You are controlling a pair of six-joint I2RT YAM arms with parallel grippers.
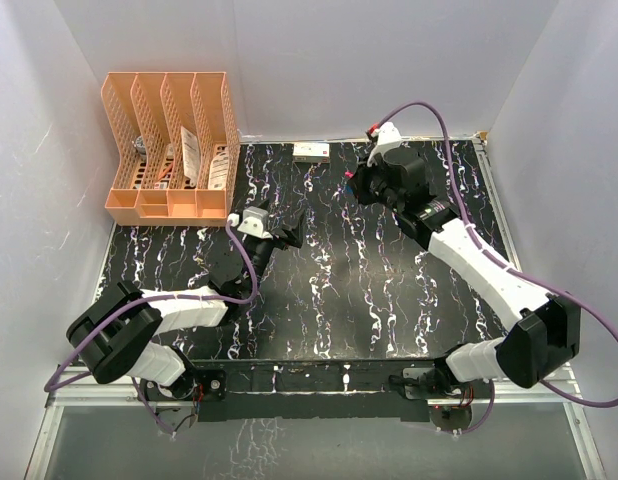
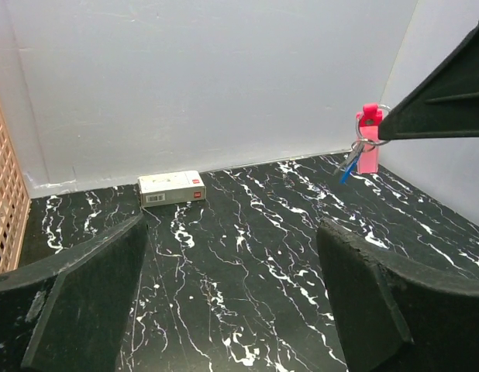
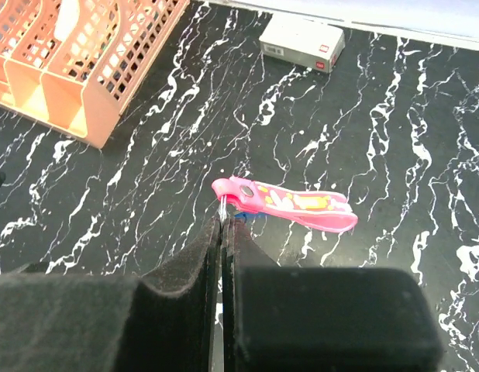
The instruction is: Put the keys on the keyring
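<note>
The keyring is a pink-red strap held above the table. My right gripper is shut on its thin ring, with the strap sticking out to the right of the fingertips. In the left wrist view the keyring hangs in the air at the right, pinched by the dark right finger. A blue key dangles from the ring next to a small silvery piece. From above, the keyring shows as a small pink spot at the right gripper. My left gripper stands open and empty; its fingers frame bare table.
A small white box lies by the back wall, seen also as the white box ahead of the left gripper. An orange file organizer stands at the back left. White walls enclose the black marbled table.
</note>
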